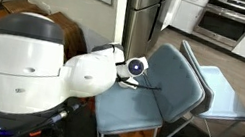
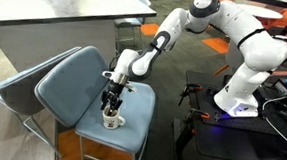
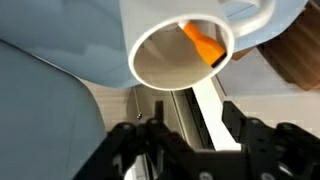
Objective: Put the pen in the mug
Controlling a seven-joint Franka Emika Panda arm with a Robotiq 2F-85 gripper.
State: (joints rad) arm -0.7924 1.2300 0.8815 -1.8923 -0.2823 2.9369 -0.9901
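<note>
The white mug (image 3: 160,62) fills the top of the wrist view, seen from above, with its handle at the upper right. A short orange-tan stick, the pen (image 3: 205,45), lies inside the mug and leans against its wall. My gripper (image 3: 195,125) is open, and nothing shows between its two black fingers. In an exterior view the gripper (image 2: 112,101) hangs just above the mug (image 2: 112,119), which stands on the blue chair seat (image 2: 88,92). The pen is too small to make out there. In an exterior view my arm (image 1: 92,68) hides the mug.
Two blue chairs stand side by side (image 1: 195,87), their backrests close behind my gripper. A grey counter (image 2: 57,20) lies beyond them. The robot base (image 2: 237,101) stands on a black table to one side. A white wall edge and wooden floor show below the mug.
</note>
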